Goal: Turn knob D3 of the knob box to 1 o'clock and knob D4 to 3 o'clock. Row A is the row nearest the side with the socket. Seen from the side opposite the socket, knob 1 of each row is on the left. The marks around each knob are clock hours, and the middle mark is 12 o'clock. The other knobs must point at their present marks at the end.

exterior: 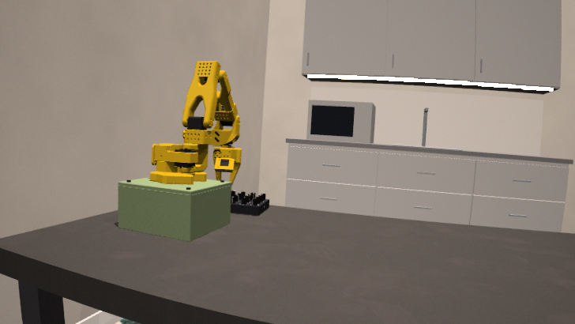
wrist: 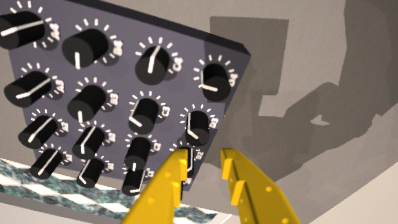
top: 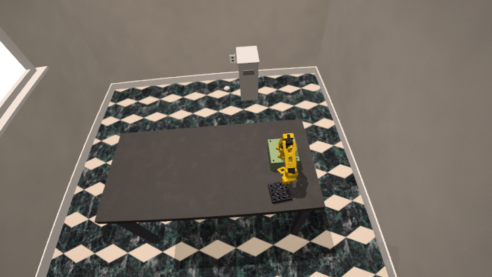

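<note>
The dark knob box (top: 279,200) (exterior: 251,209) (wrist: 121,75) lies on the table in front of the arm's green base. In the wrist view its knobs stand in rows. Knob D4 (wrist: 215,79) is at the box's upper right corner, its white pointer aiming left and slightly up in the picture. Knob D3 (wrist: 197,124) is just below it, its pointer slanting from upper left to lower right in the picture. My yellow gripper (wrist: 205,152) (top: 287,180) (exterior: 226,176) hangs above the box's edge just below D3. Its fingers stand a narrow gap apart with nothing between them. The left finger hides part of knob D2 (wrist: 189,156).
The arm stands on a green block (top: 274,156) (exterior: 173,209) near the table's right end. The box's right edge and the dark table (top: 192,171) (wrist: 310,125) with the arm's shadow lie under the right finger. A checkered floor shows past the table edge.
</note>
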